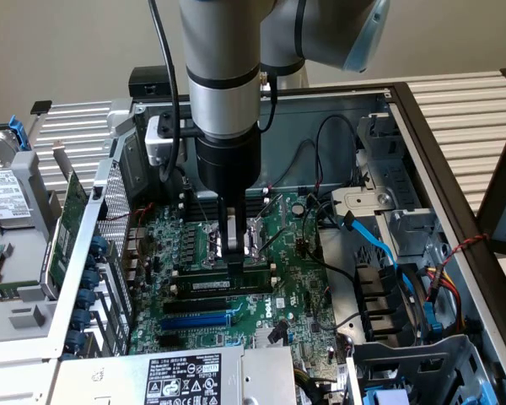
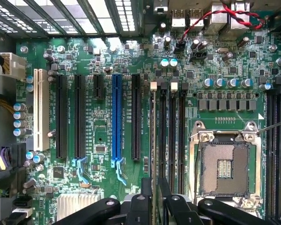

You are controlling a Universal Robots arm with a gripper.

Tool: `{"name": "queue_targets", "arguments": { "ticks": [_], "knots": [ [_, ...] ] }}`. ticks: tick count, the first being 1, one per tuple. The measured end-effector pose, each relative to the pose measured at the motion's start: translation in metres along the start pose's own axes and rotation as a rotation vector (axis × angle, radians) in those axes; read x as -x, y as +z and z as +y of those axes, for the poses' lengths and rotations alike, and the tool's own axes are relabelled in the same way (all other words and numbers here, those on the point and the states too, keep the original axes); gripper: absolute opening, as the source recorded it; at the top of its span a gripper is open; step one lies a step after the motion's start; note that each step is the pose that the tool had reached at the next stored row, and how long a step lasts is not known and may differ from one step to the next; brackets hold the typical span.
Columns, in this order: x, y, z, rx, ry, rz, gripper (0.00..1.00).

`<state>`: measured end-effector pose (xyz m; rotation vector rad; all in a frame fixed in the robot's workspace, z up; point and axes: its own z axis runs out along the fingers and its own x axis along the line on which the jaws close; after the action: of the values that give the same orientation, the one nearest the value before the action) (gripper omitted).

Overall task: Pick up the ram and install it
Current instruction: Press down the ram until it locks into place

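Down at the memory slots, beside the CPU socket's 9 o'clock edge, my gripper pinches the ram edge-on, upright along 1 slot so it can seat squarely.

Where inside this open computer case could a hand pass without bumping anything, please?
Freest is above the motherboard between the memory slots and the drive cage, crossed only by thin black wires. It is crowded around the pincer at the memory slots, and by the blue cable near the drive cage.
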<state>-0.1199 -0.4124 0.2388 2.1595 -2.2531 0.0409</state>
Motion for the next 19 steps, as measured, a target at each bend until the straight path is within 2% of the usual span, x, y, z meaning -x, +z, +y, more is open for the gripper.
{"name": "queue_targets", "arguments": {
  "ticks": [9,15,17,18,19],
  "knots": [
    [-0.0006,-0.0007,0.0016,0.0002,0.003,-0.0007,0.21],
    [-0.0009,-0.0045,0.0051,0.0002,0.007,-0.001,0.21],
    [-0.0013,-0.0054,0.0064,0.0003,0.008,-0.0009,0.19],
    [-0.0015,-0.0057,0.0069,0.0004,0.009,-0.0008,0.12],
    [-0.0017,-0.0058,0.0073,0.0004,0.009,-0.0007,0.12]
  ]
}}
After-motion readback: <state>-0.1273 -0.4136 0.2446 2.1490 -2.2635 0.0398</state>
